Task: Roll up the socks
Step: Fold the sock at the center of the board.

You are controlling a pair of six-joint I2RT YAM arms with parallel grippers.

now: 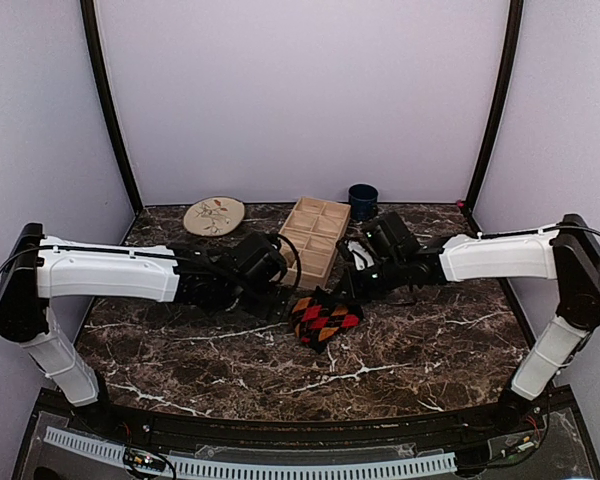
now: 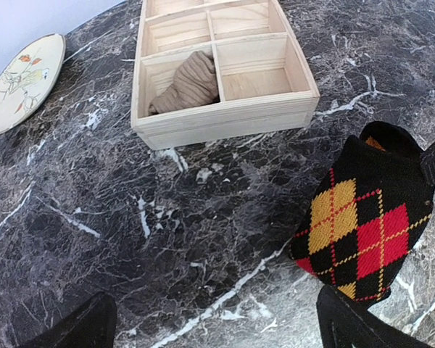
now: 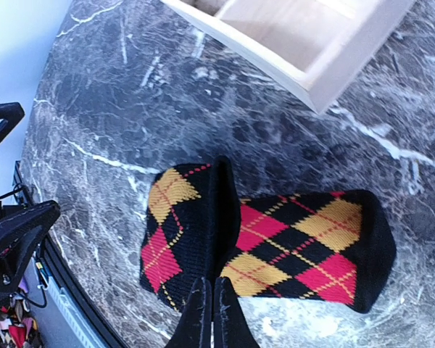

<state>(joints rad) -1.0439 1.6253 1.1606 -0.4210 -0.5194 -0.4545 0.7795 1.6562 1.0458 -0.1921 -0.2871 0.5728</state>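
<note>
Right gripper [image 3: 209, 308], its thin fingers pressed together, meets the black ridge of the folded knit argyle sock [image 3: 304, 246], mid-way across the veined marble table [image 1: 410, 350]. Left gripper [image 2: 214, 330] gapes wide beside it. The ribbed tan sock [image 2: 188, 80] lies bunched in a near compartment of the wooden tray [image 2: 225, 119].

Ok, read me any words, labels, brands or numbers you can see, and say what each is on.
No readable text anywhere. The plate carries only a painted floral motif, the argyle sock only diamonds; the wooden tray, tan sock and dark mug show no markings.
</note>
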